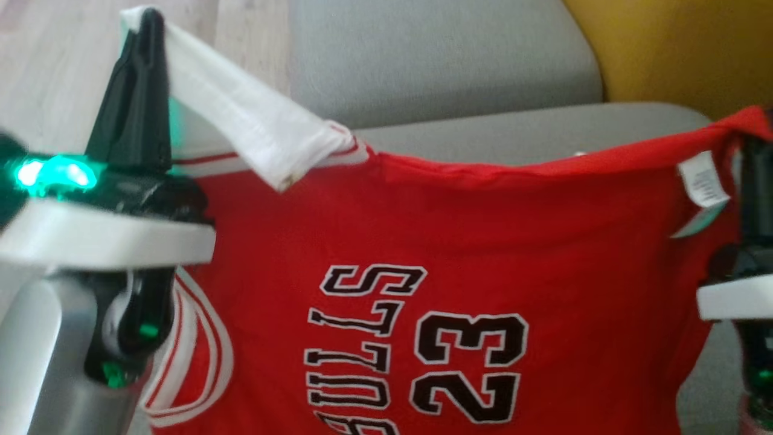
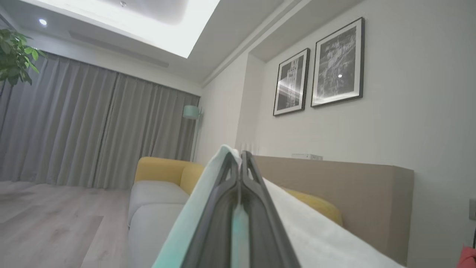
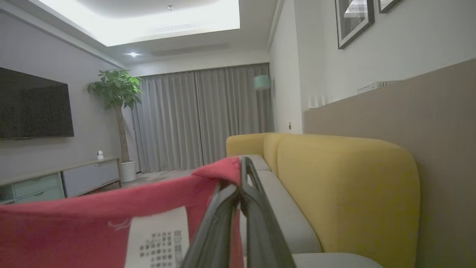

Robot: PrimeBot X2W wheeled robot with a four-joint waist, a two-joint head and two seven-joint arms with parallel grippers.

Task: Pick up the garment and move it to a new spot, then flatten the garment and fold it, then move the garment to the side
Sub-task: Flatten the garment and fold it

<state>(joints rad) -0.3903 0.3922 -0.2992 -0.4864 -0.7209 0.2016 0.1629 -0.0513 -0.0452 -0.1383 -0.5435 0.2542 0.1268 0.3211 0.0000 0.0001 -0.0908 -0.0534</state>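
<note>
While it hangs spread above the grey sofa seat (image 1: 441, 60), red basketball jersey with white trim (image 1: 483, 241), white strap (image 1: 241, 115) clamped in closed left tool (image 1: 147, 21), red corner (image 3: 219, 169) pinched by closed right tool (image 3: 242, 167).

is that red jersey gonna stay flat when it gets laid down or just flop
Probably floppy: the red jersey sags between the left gripper and the right gripper, its top edge dipping. Likely light, since two small pinches carry it. It may crumple on the grey sofa unless kept stretched.
</note>
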